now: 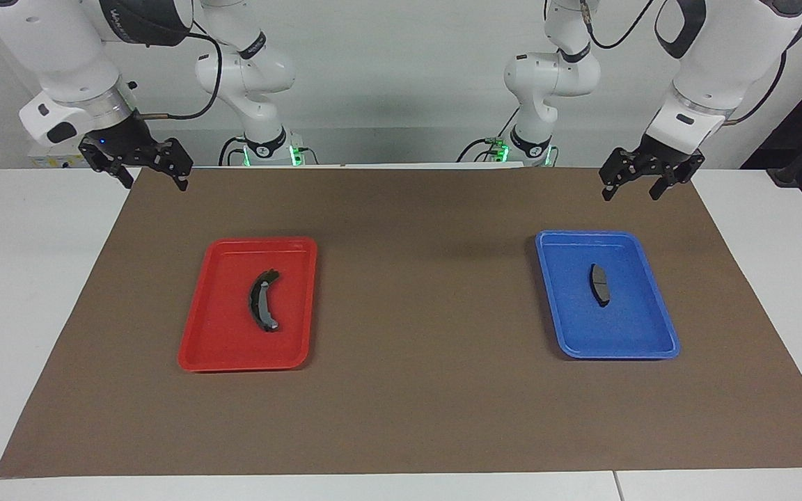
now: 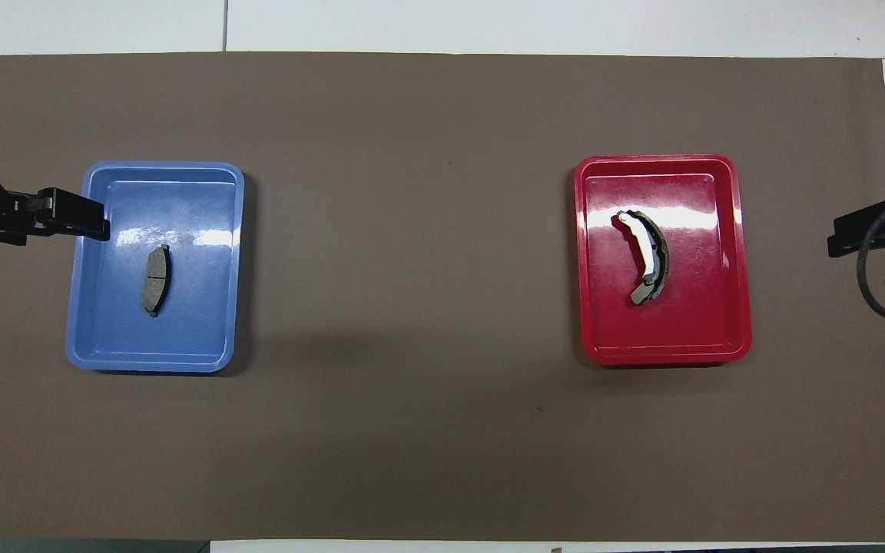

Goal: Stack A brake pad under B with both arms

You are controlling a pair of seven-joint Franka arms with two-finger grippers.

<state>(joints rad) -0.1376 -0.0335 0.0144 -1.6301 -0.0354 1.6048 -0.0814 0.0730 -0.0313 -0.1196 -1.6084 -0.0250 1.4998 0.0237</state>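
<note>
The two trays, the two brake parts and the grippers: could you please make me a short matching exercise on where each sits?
Column one:
1. pad A
2. shoe B
3. left gripper
4. right gripper

Column two:
a. in the red tray
b. open, over the mat's edge at the right arm's end
c. in the blue tray
d. open, raised near the blue tray

Pairs: 1-c, 2-a, 3-d, 4-b
</note>
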